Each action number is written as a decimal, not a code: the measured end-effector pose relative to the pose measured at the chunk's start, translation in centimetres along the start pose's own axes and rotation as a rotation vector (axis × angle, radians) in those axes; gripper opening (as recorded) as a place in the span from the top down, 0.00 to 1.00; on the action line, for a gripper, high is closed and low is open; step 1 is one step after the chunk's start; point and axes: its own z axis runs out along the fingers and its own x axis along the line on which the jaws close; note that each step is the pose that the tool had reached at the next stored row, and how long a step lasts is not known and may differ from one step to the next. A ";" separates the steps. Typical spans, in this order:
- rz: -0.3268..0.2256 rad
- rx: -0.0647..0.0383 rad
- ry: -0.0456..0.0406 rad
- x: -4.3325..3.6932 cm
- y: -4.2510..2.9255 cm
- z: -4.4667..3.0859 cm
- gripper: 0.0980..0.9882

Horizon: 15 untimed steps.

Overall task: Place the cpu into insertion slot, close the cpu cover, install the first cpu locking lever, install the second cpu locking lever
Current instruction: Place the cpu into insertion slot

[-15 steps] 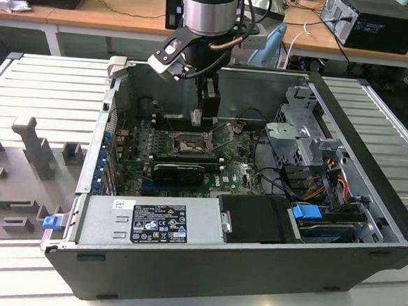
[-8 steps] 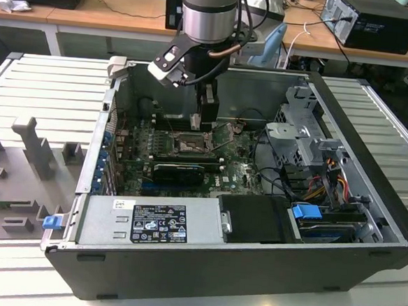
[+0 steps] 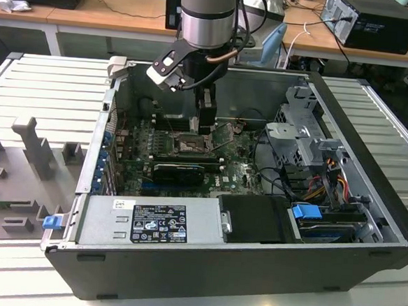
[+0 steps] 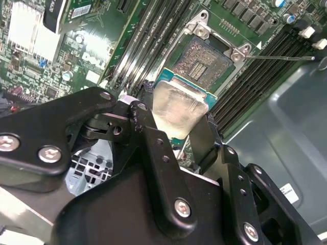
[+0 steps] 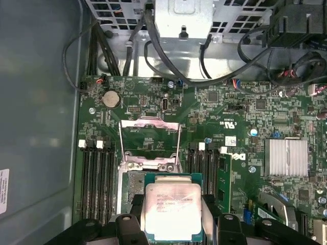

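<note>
One open computer case (image 3: 251, 282) lies on the slatted counter (image 3: 48, 79). Across the exterior view from left to right it holds a grey power supply (image 3: 150, 223), the green motherboard (image 3: 241, 173) and a drive cage (image 3: 307, 132). Over the board's middle hangs the gripper (image 3: 205, 121), its jaws pinching the cpu (image 5: 171, 206) by two opposite edges, metal top up, probably to keep it level. The chip hovers at the insertion slot (image 4: 204, 58), apparently not seated. The cpu cover (image 5: 148, 122) stands flipped open, leaving the slot bare to receive it.
</note>
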 end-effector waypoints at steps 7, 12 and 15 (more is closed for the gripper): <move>0.021 0.000 -0.0018 0.00 -0.05 0.21 0.52; 0.021 0.000 -0.0016 -0.01 -0.07 0.41 0.52; 0.021 0.000 -0.0028 0.00 -0.21 0.85 0.52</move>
